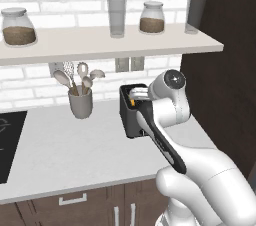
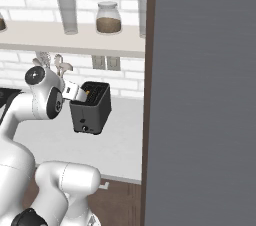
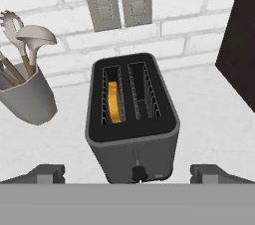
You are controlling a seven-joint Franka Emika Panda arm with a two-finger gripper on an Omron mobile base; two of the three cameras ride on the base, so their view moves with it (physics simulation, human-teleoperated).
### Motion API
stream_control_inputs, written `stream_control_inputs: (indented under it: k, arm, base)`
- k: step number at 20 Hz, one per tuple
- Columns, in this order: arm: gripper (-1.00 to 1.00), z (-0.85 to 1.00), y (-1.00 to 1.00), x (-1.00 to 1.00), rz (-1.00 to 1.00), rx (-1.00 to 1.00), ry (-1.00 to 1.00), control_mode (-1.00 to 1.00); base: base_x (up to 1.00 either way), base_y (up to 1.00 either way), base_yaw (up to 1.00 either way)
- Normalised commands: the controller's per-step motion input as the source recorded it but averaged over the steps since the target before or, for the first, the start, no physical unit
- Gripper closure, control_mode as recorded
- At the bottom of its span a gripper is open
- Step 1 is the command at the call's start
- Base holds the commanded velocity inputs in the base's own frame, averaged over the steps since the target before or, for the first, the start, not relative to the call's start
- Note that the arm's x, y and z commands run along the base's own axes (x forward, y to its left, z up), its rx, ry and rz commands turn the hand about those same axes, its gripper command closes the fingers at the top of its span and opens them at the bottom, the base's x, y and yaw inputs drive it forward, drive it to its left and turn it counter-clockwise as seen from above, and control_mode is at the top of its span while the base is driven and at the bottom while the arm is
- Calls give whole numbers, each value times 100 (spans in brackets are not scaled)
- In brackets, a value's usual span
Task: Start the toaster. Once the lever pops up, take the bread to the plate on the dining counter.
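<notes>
- Hand view gave you the toaster (image 3: 132, 119) on the pale counter (image 3: 209, 109), the bread (image 3: 115, 102) sunk in its left slot.
- Your gripper (image 3: 128, 174) hovered just before the toaster's front, jaws wide, holding nothing.
- A utensil cup (image 3: 27, 99) stood to its left.

— Can you see the whole toaster (image 1: 131, 115) from the left side?

— No, the arm (image 1: 165, 120) crosses in front and hides its right half. Only a sliver of orange shows at the top.

— And the bread (image 3: 115, 101)?

— It sits deep in the left slot; only its top edge shows from the hand camera, the rest is inside.

— The controls?

— A small knob (image 3: 138, 172) low on the front, too small to read, and the gripper's grey body comes just below the toaster there.

— The pincer?

— Just two finger tips (image 3: 50, 173) at the lower corners. From the right, a tall grey panel (image 2: 200, 95) blocks the worktop (image 2: 120, 140) beyond it.
</notes>
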Motion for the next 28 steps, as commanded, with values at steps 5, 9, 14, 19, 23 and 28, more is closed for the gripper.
stream_control_inputs:
  k: [5, 9, 14, 19, 23, 28]
  arm:
    - [-100, 0, 0, 0, 0, 0, 0, -100]
    - [-100, 0, 0, 0, 0, 0, 0, -100]
    - [-100, 0, 0, 0, 0, 0, 0, -100]
    - [-100, 0, 0, 0, 0, 0, 0, -100]
    - [-100, 0, 0, 0, 0, 0, 0, -100]
    - [-100, 0, 0, 0, 0, 0, 0, -100]
  base:
    - [0, 0, 0]
    - [0, 0, 0]
    - [0, 0, 0]
    - [0, 0, 0]
    - [0, 0, 0]
    - [0, 0, 0]
